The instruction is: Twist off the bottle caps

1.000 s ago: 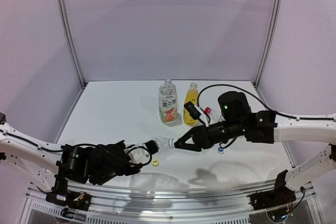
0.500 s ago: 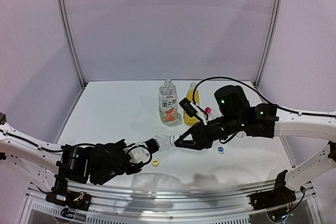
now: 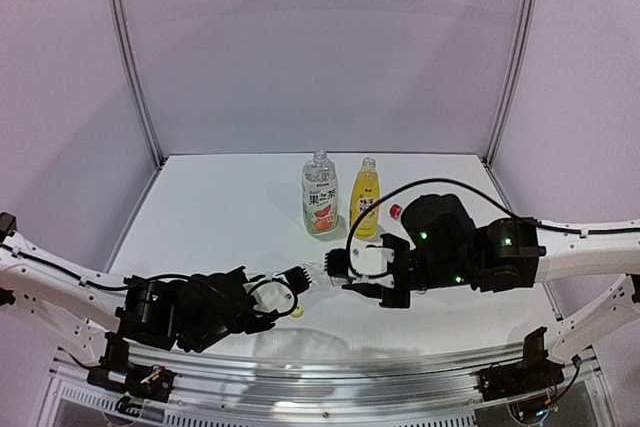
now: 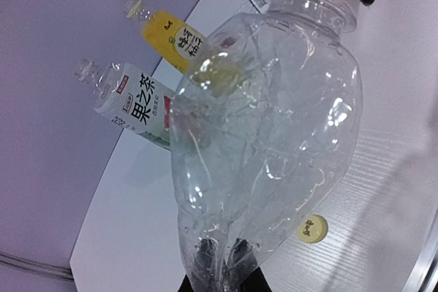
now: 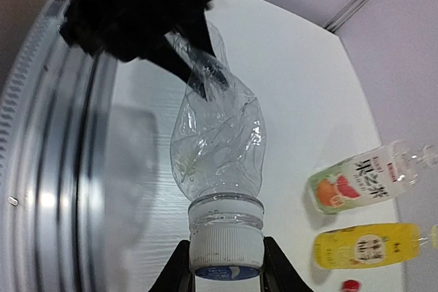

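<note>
My left gripper (image 3: 296,279) is shut on the base end of the plain clear bottle (image 3: 314,272) and holds it level above the table. The base is crumpled between its fingers (image 4: 205,254) in the left wrist view, where the bottle (image 4: 267,135) fills the frame. My right gripper (image 3: 340,269) is shut on that bottle's blue-and-white cap (image 5: 226,247), which sits on the neck. The fruit-label bottle (image 3: 320,197) and the yellow bottle (image 3: 365,202) stand upright at the back, both without caps. A yellow cap (image 4: 312,228) lies on the table below the held bottle. A red cap (image 3: 396,211) shows behind my right arm.
The red-label bottle's body and the loose blue-and-white cap are hidden by my right arm (image 3: 470,247). The metal rail of the table's near edge (image 3: 330,372) runs just below both arms. Frame posts (image 3: 135,57) stand at the back corners.
My right wrist has rolled over and moved left, and its fingers now clamp the cap of the held bottle. The loose blue-and-white cap has gone out of sight under the right arm.
</note>
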Tool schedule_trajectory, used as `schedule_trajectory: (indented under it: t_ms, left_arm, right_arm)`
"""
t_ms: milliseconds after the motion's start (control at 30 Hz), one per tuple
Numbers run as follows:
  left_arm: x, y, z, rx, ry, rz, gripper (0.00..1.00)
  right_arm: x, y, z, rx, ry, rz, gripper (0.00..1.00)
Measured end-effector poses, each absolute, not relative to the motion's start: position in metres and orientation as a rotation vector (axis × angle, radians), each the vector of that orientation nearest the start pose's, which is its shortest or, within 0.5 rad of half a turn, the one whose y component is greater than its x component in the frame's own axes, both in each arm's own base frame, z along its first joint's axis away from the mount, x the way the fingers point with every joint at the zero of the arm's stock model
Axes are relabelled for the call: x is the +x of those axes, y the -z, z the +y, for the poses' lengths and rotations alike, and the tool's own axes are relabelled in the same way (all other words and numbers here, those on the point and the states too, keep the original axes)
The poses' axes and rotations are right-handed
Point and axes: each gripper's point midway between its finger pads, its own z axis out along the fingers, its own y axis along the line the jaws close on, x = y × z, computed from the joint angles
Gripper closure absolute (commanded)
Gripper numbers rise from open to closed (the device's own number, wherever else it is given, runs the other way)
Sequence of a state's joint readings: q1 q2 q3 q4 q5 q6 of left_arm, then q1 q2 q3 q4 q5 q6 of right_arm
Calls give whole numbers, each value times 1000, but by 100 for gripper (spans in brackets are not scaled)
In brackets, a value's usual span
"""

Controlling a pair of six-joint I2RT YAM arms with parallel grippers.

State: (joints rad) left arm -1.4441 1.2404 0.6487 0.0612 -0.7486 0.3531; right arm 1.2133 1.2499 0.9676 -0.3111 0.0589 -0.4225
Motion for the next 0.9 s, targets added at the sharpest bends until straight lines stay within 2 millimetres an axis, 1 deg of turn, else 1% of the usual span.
schedule_trajectory:
  t_ms: [67,133,167,200,233,267,333,367,433,533,600,667,767,833,900]
  left_arm:
    - [163,-169,-322,1236,-111,1532,100]
    - [168,-164,-315,1245,-160,1548,100]
    - [169,-161,-312,1258,-175,1556,100]
    - [169,-157,-309,1265,-185,1566,100]
    - [169,-155,-306,1263,-200,1574,100]
    - [167,-156,-307,1267,-181,1573,100]
    - [160,-157,-312,1285,-146,1560,100]
    - [159,-157,-312,1283,-146,1561,100]
    - [160,-157,-312,1278,-141,1567,100]
    - [159,-157,-312,1276,-135,1568,100]
    - [159,-157,-312,1277,-132,1567,100]
    - [158,-158,-312,1276,-128,1567,100]
    - [161,-162,-310,1247,-122,1575,100]
    - [165,-167,-306,1205,-114,1593,100]
    - [173,-174,-300,1142,-102,1617,100]
  right_arm:
    - [155,-206,366,-1632,-210,1417,94]
    - [166,-196,370,-1669,-3,1278,95]
    - [172,-194,371,-1665,88,1222,95]
    - [180,-196,372,-1638,183,1152,94]
    - [190,-195,367,-1617,307,1104,94]
    - [201,-190,357,-1593,435,1071,93]
    - [215,-178,338,-1592,626,1037,92]
    - [218,-174,333,-1598,686,1019,92]
    - [219,-176,327,-1590,759,1000,92]
    - [220,-193,325,-1532,763,1016,93]
    - [218,-205,323,-1494,724,1042,91]
    - [215,-219,320,-1457,647,1092,90]
    - [205,-247,325,-1405,437,1179,90]
    - [192,-272,329,-1364,242,1231,90]
    - [179,-297,329,-1314,60,1284,90]
